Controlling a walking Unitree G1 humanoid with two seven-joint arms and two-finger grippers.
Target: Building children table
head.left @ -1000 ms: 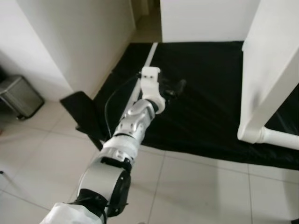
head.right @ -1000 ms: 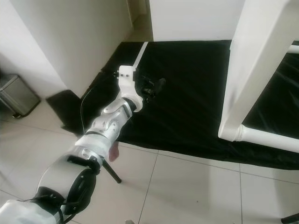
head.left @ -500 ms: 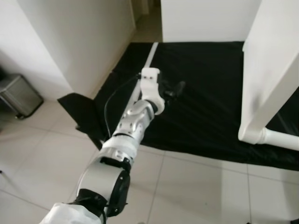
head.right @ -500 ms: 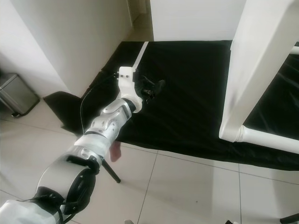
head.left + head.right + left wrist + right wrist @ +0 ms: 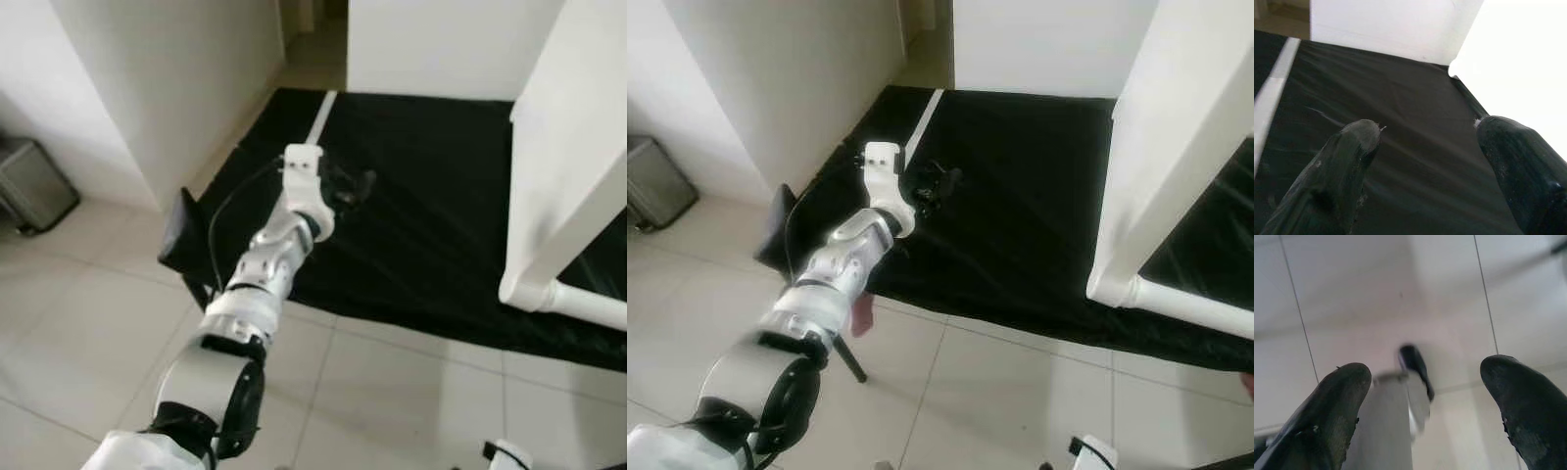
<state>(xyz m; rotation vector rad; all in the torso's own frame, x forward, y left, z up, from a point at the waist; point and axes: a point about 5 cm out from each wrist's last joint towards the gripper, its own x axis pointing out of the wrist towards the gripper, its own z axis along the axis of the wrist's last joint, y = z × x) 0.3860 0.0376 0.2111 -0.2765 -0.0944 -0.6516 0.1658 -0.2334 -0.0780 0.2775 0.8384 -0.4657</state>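
Left eye view: left arm stretched forward over the black cloth (image 5: 431,225), left gripper (image 5: 351,186) hanging above its near-left part. Left wrist view shows the fingers (image 5: 1347,161) spread wide with nothing between them, only dark fabric beyond. Released, empty.

Table frame (image 5: 568,166), white, stands at the right on the cloth; its rounded foot joint (image 5: 524,291) sits near the cloth's near edge, with a rail running off to the right. A white strip (image 5: 320,110), possibly a loose part, lies on the cloth's far-left side, beyond the gripper.

Change over the last second: whole picture has shifted. The bin (image 5: 34,181) slid toward the left edge and the dark flap of cloth at the near-left corner looks different, so the head camera moved. The arm holds about the same pose relative to the cloth; fingers have not closed on anything.

Right gripper (image 5: 1420,406) hangs low over floor tiles, fingers apart, a blurred pale post-like shape between them; cannot tell whether it touches it.

Judgement: no grasp made yet. Robot seems to be repositioning, not assembling; the frame is well apart from the left gripper, so build progress is early.
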